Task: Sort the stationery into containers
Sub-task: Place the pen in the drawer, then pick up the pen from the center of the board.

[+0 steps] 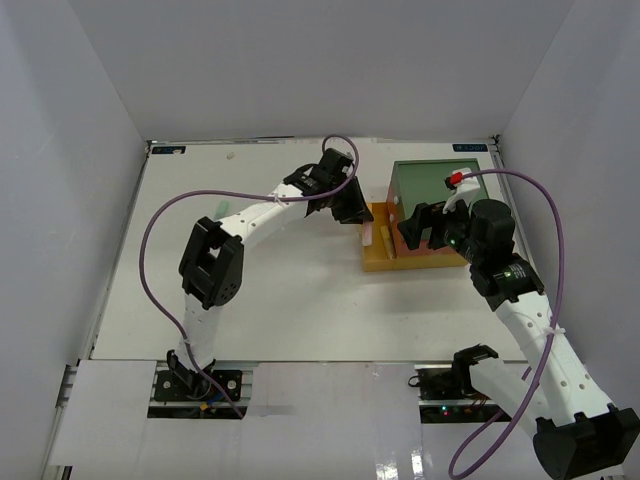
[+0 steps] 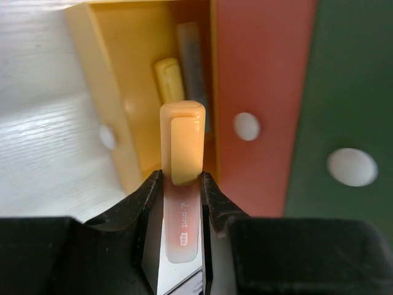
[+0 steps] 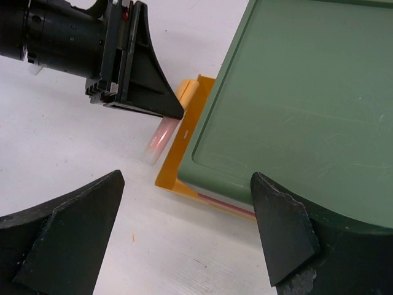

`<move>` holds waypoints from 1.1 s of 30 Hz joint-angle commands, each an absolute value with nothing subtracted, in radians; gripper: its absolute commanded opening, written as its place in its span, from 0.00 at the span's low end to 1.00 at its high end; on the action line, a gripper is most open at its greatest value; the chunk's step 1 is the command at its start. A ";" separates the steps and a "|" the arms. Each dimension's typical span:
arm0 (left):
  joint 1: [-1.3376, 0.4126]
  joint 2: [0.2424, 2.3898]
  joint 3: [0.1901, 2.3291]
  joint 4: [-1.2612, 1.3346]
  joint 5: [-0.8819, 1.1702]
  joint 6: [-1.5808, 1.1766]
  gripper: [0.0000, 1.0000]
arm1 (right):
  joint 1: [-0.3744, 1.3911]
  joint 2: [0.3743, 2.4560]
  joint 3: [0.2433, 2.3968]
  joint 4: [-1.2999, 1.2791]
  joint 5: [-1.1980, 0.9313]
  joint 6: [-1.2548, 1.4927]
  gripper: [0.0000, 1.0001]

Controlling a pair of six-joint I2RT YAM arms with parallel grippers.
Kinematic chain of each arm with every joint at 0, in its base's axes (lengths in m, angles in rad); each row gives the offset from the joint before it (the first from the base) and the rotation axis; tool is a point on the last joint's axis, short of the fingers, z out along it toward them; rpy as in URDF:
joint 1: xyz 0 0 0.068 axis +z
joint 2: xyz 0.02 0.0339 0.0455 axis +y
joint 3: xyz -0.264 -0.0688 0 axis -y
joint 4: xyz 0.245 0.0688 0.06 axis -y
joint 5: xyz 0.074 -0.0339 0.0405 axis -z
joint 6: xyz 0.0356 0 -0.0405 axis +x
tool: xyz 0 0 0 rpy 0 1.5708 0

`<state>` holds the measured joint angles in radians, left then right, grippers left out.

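left hand (image 2: 182,184): clenched on orange-capped pen (image 2: 182,144), cap over yellow drawer (image 2: 98,74) jutting left from the stack | in drawer: yellow stick (image 2: 169,80) beside grey stick (image 2: 191,55) | right hand (image 3: 187,184): released, empty, above green top drawer (image 3: 295,92)

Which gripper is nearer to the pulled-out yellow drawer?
Left. The left gripper holds a pen at the yellow drawer opening; the right gripper, open, hovers above the green top.

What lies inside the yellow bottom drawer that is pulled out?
A yellow stick and a grey stick lie side by side in the yellow drawer. The red-orange drawer above and the pen held in the left gripper cover the rest.
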<state>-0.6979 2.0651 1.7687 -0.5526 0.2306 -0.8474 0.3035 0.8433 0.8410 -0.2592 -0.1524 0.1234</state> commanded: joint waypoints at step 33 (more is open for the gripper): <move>-0.231 1.759 1.479 -0.681 -0.080 -0.370 0.86 | 0.305 0.827 0.830 -0.249 -0.149 0.121 0.90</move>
